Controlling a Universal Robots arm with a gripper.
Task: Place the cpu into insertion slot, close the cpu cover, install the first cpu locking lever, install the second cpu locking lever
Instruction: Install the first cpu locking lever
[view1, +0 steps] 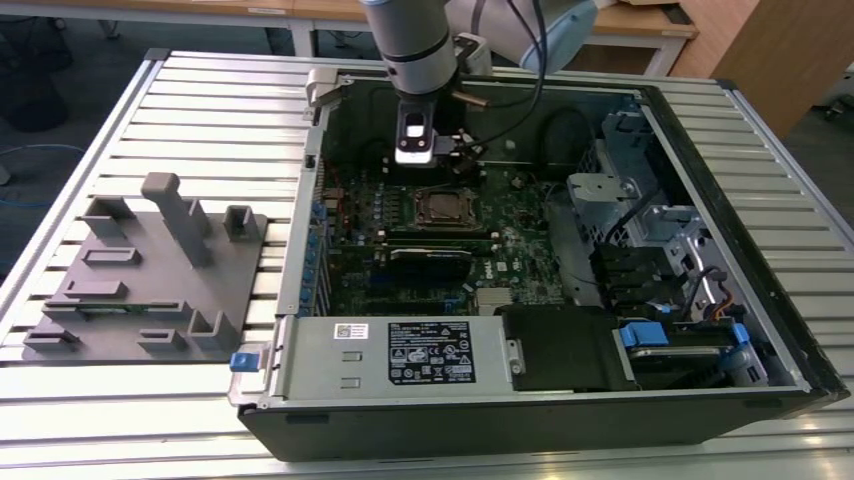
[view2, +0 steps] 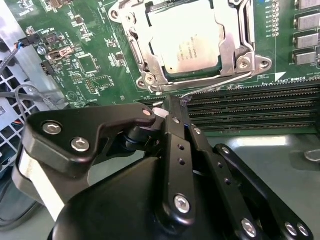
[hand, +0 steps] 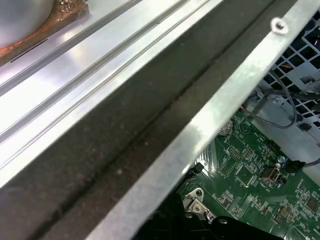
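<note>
The cpu (view2: 185, 37) lies flat in the insertion slot (view1: 441, 207), its pale metal top showing through the window of the cpu cover (view2: 231, 47). The cover is down over it. A thin wire locking lever (view2: 215, 85) runs along the socket's side nearest the memory slots. Its free end stops right at my gripper (view2: 171, 105), whose black fingers look pressed together. I cannot tell whether they pinch the lever end. In the exterior view my gripper (view1: 418, 158) hangs inside the open computer case, just behind the socket.
Long black memory slots (view2: 250, 107) lie under and beside my fingers. A grey power supply (view1: 400, 352) fills the case's front, and drive bays (view1: 667, 250) stand at the exterior view's right. A grey fixture (view1: 147, 270) sits on the slatted table. The case's top rail (hand: 200, 125) runs close by.
</note>
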